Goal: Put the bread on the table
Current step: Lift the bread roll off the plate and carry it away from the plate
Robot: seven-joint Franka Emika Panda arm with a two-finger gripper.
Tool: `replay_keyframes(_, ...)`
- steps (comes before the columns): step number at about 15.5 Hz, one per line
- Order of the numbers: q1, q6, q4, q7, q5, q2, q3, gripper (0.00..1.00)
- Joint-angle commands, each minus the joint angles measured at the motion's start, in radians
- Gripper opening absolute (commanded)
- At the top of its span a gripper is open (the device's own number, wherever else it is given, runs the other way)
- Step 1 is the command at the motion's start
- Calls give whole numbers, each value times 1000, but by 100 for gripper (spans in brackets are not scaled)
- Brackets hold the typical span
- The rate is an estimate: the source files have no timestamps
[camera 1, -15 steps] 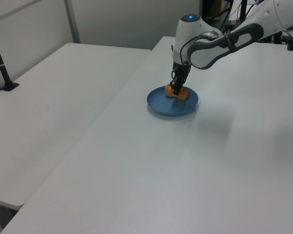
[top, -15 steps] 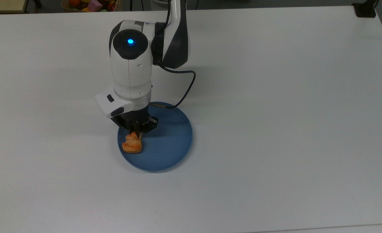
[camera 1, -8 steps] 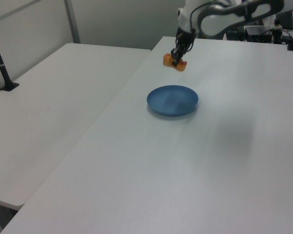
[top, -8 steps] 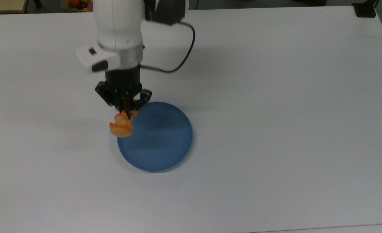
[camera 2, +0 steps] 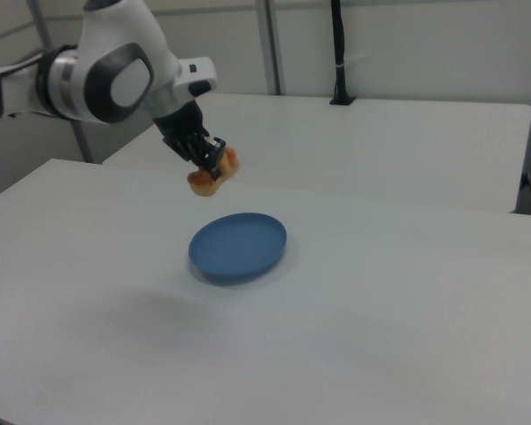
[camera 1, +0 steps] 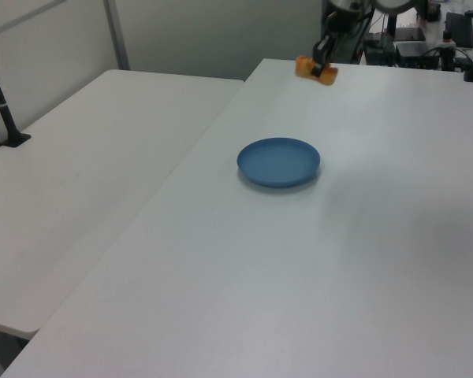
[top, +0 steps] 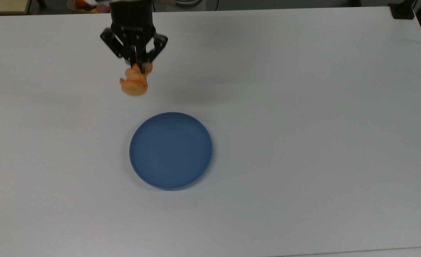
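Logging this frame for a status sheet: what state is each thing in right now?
bread: held in the air, clear of the plate and the table.
tool: shut on the bread, raised above the table.
blue plate: flat on the table, nothing on it.
table: bears the plate.
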Motion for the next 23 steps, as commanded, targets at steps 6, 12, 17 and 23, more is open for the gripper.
replay_keyframes(6, -16, -248, -252, -179, 53, -282, 44, 0)
replay_keyframes(12, -21, -182, -411, -170, 40, -273, 109, 0)
replay_keyframes(17, -10, -95, -494, -167, 17, -212, 111, 0)
replay_keyframes(23, -9, -41, -499, -86, -44, -83, 123, 0)
